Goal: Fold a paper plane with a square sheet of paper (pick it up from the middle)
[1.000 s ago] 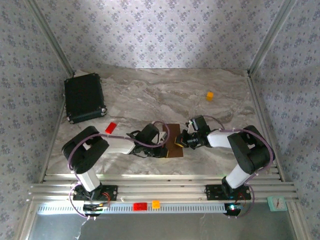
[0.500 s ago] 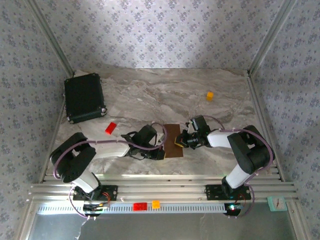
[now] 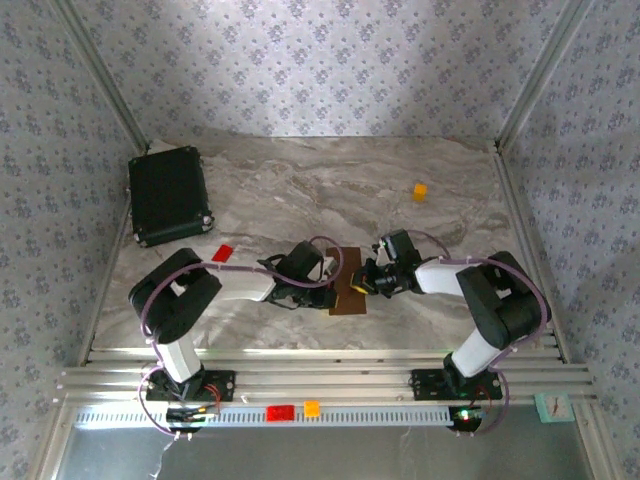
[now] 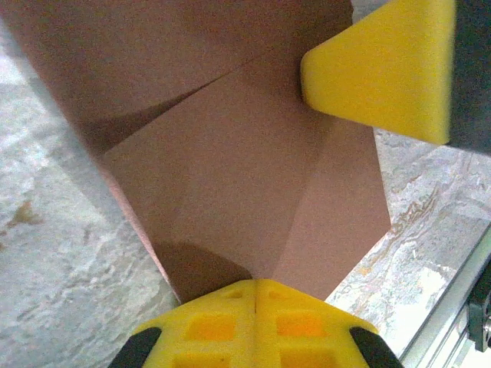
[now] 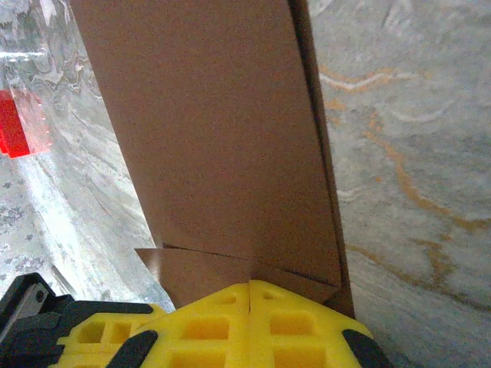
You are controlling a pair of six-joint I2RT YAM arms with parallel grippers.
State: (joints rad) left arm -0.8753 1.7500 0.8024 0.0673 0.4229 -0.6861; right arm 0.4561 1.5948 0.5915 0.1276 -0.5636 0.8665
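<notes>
L arm elbow dipped out and came back up, yet brown sheet [image 3: 349, 262] sits unmoved mid-table, part-folded w/ diagonal creases; L gripper [image 4: 253, 285] and R gripper [image 5: 249, 285] both pressed shut, pinching opp edges, so prob mid-fold, no plane yet.

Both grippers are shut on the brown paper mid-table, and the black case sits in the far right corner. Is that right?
Not quite. The black case sits in the far left corner, as the top external view shows. The rest holds: the left gripper and right gripper are both shut on the brown paper mid-table.
</notes>
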